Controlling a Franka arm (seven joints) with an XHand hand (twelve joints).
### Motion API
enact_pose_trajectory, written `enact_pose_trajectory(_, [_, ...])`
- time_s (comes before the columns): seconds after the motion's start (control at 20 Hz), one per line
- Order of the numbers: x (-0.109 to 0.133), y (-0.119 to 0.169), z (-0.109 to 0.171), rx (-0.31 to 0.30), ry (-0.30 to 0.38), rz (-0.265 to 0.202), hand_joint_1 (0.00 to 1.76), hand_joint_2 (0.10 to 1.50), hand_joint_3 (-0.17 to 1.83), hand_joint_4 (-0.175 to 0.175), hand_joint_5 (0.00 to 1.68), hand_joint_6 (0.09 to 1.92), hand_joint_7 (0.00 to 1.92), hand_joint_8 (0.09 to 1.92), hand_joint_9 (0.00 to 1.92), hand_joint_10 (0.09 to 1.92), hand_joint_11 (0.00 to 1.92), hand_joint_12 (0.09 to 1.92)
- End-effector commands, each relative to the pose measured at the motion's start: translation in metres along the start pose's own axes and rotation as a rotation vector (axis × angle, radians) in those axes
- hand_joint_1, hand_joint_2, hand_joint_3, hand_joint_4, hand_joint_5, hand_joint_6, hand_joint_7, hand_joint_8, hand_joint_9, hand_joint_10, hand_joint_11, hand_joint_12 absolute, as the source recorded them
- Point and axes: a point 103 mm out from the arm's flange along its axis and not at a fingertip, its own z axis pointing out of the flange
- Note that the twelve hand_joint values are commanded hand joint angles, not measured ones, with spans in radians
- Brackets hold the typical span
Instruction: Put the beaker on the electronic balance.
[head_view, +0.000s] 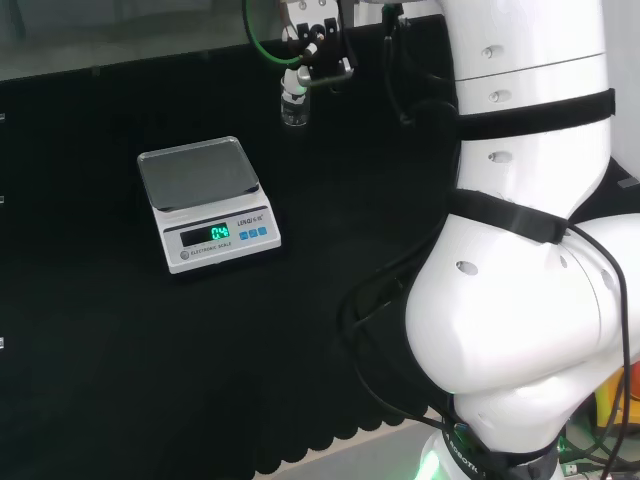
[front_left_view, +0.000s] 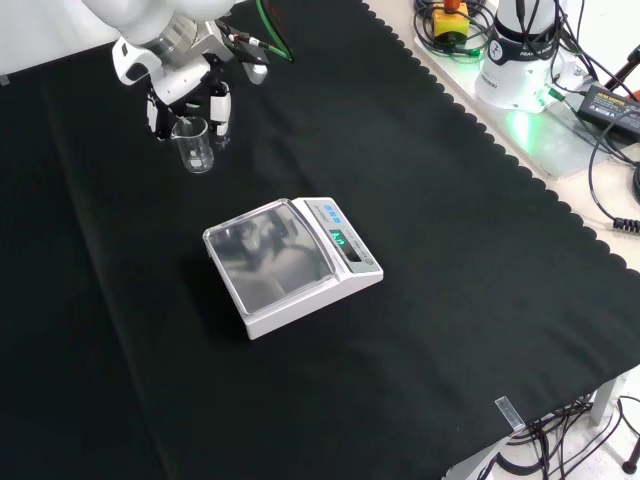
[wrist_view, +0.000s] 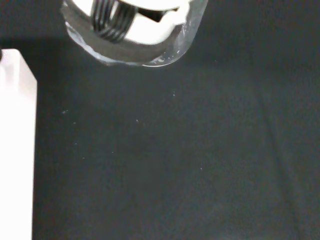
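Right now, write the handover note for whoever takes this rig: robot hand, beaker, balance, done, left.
Robot hand: fingers curled round the beaker, at the far end of the cloth in the front view.
Beaker: clear glass; whether it is lifted or on the cloth cannot be told.
Electronic balance: mid-cloth, pan bare, display lit.
Done: beaker grasped.
Left: carry it to the pan, set it down upright, release.

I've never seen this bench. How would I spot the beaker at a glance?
Find the white electronic balance mid-cloth in the front view. Look up and left to the robot's hand. The beaker is the small clear glass between its fingers, the one see-through thing.
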Motion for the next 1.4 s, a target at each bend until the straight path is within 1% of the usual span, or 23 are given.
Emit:
enact_pose_trajectory(0.05, [0.016, -0.003, -0.006, -0.006, -0.009, -0.023, 1.08, 0.75, 0.56, -0.175, 0.85, 0.74, 0.94, 0.73, 1.38, 0.20, 1.44, 0.64])
enact_pose_trajectory(0.2, [0.025, -0.004, -0.005, -0.002, -0.028, -0.034, 1.07, 0.75, 0.56, -0.175, 0.85, 0.74, 0.94, 0.72, 1.38, 0.20, 1.44, 0.64])
enact_pose_trajectory(0.25, [0.030, -0.004, -0.007, -0.004, -0.026, -0.063, 1.07, 0.75, 0.56, -0.175, 0.85, 0.74, 0.94, 0.72, 1.38, 0.20, 1.44, 0.64])
enact_pose_trajectory(0.4, [0.042, -0.003, -0.009, 0.003, -0.022, -0.094, 1.07, 0.75, 0.56, -0.175, 0.85, 0.74, 0.94, 0.72, 1.38, 0.20, 1.44, 0.64])
enact_pose_trajectory(0.65, [0.059, -0.004, -0.011, -0.001, -0.021, -0.126, 1.06, 0.75, 0.56, -0.175, 0.85, 0.74, 0.94, 0.72, 1.38, 0.20, 1.44, 0.64])
enact_pose_trajectory(0.7, [0.064, -0.004, -0.013, 0.007, -0.020, -0.108, 1.06, 0.75, 0.56, -0.175, 0.85, 0.74, 0.94, 0.72, 1.38, 0.19, 1.44, 0.64])
enact_pose_trajectory(0.75, [0.067, -0.005, -0.014, 0.003, -0.020, -0.112, 1.06, 0.75, 0.56, -0.175, 0.85, 0.74, 0.94, 0.72, 1.38, 0.19, 1.44, 0.64])
enact_pose_trajectory(0.8, [0.071, -0.007, -0.016, 0.001, -0.025, -0.120, 1.06, 0.75, 0.56, -0.175, 0.85, 0.74, 0.94, 0.72, 1.38, 0.19, 1.44, 0.64])
enact_pose_trajectory(0.85, [0.075, -0.008, -0.018, -0.005, -0.032, -0.139, 1.06, 0.75, 0.56, -0.175, 0.84, 0.74, 0.94, 0.72, 1.38, 0.19, 1.44, 0.64])
enact_pose_trajectory(1.0, [0.094, -0.014, -0.020, -0.013, -0.043, -0.158, 1.05, 0.75, 0.56, -0.175, 0.84, 0.74, 0.94, 0.72, 1.37, 0.19, 1.44, 0.64])
enact_pose_trajectory(1.05, [0.100, -0.015, -0.021, -0.008, -0.045, -0.171, 1.05, 0.75, 0.56, -0.175, 0.84, 0.74, 0.94, 0.72, 1.37, 0.19, 1.43, 0.64])
enact_pose_trajectory(1.1, [0.109, -0.017, -0.021, -0.016, -0.044, -0.202, 1.05, 0.75, 0.56, -0.175, 0.84, 0.74, 0.94, 0.72, 1.37, 0.19, 1.43, 0.64])
enact_pose_trajectory(1.15, [0.115, -0.018, -0.021, -0.017, -0.045, -0.213, 1.05, 0.75, 0.56, -0.175, 0.84, 0.74, 0.94, 0.72, 1.37, 0.19, 1.43, 0.64])
enact_pose_trajectory(1.4, [0.137, -0.023, -0.015, -0.003, -0.049, -0.234, 1.04, 0.75, 0.56, -0.175, 0.84, 0.74, 0.94, 0.72, 1.37, 0.19, 1.43, 0.64])
